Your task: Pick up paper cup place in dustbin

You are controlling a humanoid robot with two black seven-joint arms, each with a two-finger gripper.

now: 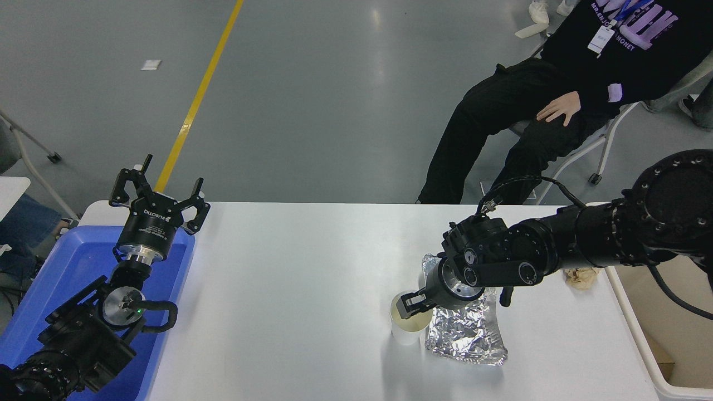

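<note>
The right arm (601, 242) reaches in from the right edge and stretches leftward across the view, its wrist bent downward so the right gripper (411, 303) points down and to the left; its finger spread is hidden from this angle. The left arm (83, 334) sits parked at the lower left, its left gripper (159, 192) pointing away with fingers spread apart
</note>
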